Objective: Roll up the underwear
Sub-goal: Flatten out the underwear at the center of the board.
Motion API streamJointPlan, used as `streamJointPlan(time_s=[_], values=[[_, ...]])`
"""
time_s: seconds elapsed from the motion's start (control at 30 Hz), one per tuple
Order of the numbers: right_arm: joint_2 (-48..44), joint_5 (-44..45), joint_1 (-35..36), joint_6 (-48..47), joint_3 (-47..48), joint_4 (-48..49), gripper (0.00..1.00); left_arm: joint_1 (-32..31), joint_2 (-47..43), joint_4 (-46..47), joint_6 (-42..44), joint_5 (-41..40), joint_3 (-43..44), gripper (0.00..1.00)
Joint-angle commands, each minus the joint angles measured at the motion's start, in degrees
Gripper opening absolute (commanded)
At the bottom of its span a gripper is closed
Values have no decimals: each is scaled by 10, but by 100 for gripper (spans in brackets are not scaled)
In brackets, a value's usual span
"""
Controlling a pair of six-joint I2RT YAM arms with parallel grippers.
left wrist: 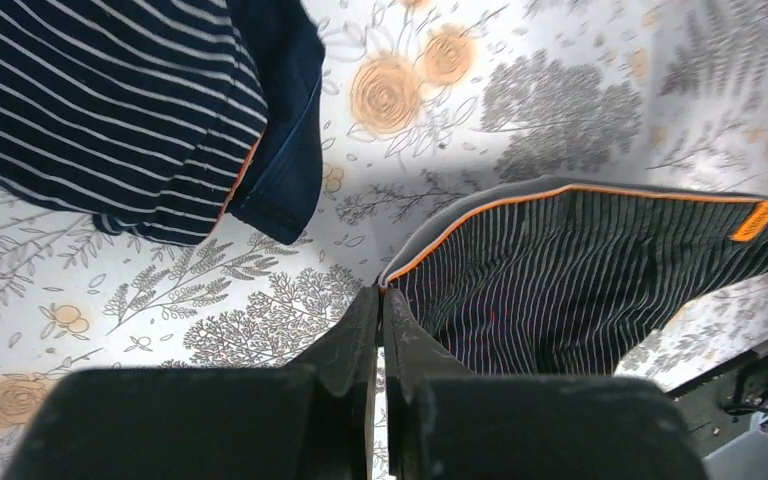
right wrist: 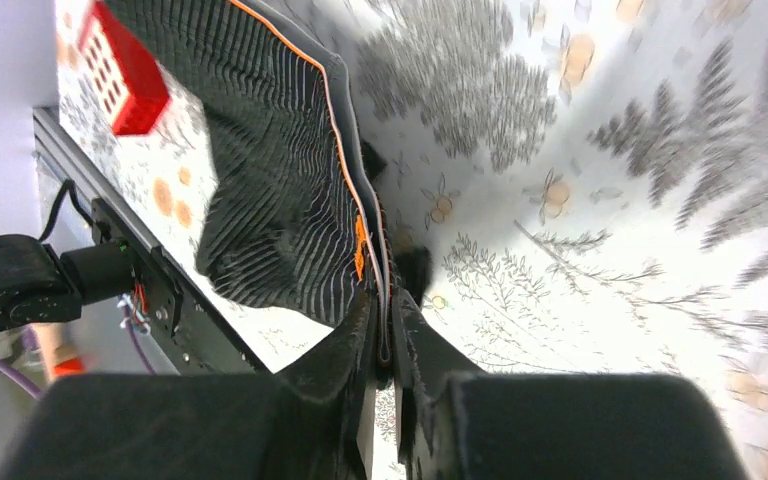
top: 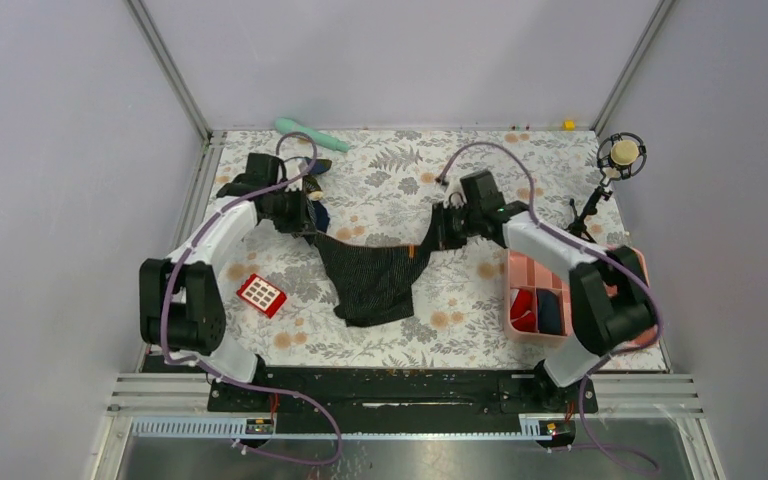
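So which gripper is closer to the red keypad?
Left. The left gripper is just behind the red keypad; the right gripper is across the underwear, far to its right.

A table [top: 480, 160] covered in a white print of grey ferns and orange flowers. Near its left front lies a red keypad [top: 262, 294]. In the middle, the black underwear [top: 375, 280] spreads out with its lower part resting on the surface. A pink tray [top: 532, 262] sits at the right front. A navy white-striped garment [left wrist: 110, 110] lies crumpled toward the left rear. A teal object [top: 310, 133] rests along the far edge.
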Motion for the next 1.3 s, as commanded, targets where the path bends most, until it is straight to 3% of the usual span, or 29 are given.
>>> streamJointPlan(time_s=[0.0,0.13,0.47,0.63,0.83,1.07,1.27], values=[[-103,52,-18,-59,69,-76,10,24,-87,78,8,64,42,0],[-159,121,-26,-68,82,-94,4,46,-121,134,-7,90,54,0],[-250,221,-26,-124,89,-95,6,39,-173,166,-39,206,55,0],[-301,245,-26,-79,62,-106,5,-4,-196,67,3,192,83,0],[-428,191,-26,-45,40,-194,4,-29,-240,-34,67,211,135,0],[-527,97,-26,-146,50,-326,5,-35,-352,-23,-6,257,55,0],[-538,67,-35,-164,35,-338,5,-55,-393,14,-82,233,-9,0]])
